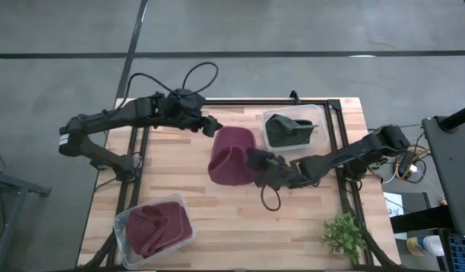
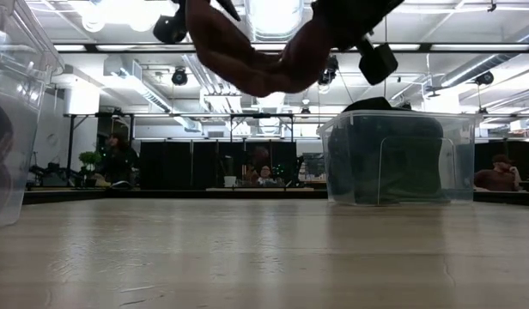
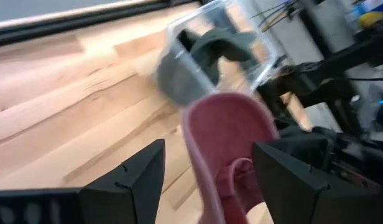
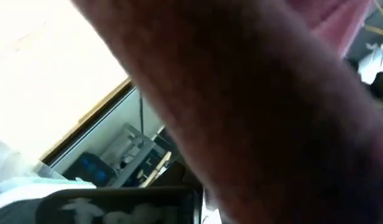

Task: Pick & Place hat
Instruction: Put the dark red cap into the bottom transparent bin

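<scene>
Maroon hat held up off the surface, mid-carry.
R fingers clamp its edge; L fingers are part open, empty, ready to assist.

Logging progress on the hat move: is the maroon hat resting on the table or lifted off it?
Lifted. In the low view the maroon hat hangs well above the table, held by the right gripper.

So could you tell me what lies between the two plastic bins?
In the high view, the maroon hat held by the right gripper hangs between the dark-hat bin and red-hat bin.
</scene>
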Controlling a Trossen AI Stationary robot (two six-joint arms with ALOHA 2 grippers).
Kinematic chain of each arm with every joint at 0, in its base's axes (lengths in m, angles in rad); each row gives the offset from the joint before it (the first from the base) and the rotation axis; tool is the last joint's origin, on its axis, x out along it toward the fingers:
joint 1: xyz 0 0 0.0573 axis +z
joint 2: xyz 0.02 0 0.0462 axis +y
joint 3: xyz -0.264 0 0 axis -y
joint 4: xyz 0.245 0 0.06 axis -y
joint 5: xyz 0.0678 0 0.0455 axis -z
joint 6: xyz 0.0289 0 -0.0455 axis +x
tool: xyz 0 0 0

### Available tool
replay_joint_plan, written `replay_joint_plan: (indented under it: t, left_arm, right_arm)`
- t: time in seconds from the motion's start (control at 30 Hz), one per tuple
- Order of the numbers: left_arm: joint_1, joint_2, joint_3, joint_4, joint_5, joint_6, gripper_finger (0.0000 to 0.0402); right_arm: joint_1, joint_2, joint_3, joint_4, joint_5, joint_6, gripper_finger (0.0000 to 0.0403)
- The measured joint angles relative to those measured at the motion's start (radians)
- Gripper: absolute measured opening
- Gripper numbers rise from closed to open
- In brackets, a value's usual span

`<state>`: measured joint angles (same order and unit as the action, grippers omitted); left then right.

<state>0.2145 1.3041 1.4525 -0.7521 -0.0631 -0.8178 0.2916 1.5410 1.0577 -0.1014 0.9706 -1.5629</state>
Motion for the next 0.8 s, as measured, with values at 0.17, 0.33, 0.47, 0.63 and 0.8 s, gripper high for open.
replay_joint_plan:
  t: [0.17, 0.33, 0.47, 0.63, 0.8]
  left_arm:
    - [0.0, 0.027, 0.0, -0.005, 0.0, -0.004, 0.0232]
    - [0.0, 0.051, 0.0, -0.06, -0.001, -0.014, 0.0232]
    - [0.0, 0.062, 0.0, -0.065, -0.001, -0.011, 0.0231]
    - [-0.001, 0.083, 0.0, -0.091, 0.011, 0.012, 0.0193]
    - [0.0, 0.118, 0.0, -0.071, 0.056, 0.038, 0.0066]
  right_arm:
    - [0.001, 0.024, 0.005, 0.014, 0.005, -0.012, 0.0012]
    - [0.001, 0.013, 0.007, 0.031, 0.069, -0.004, 0.0012]
    - [0.001, -0.006, 0.008, 0.032, 0.075, -0.004, 0.0013]
    - [0.001, -0.008, 0.008, 0.031, 0.074, 0.01, 0.0013]
    - [0.001, -0.005, 0.01, 0.029, 0.057, 0.085, 0.0013]
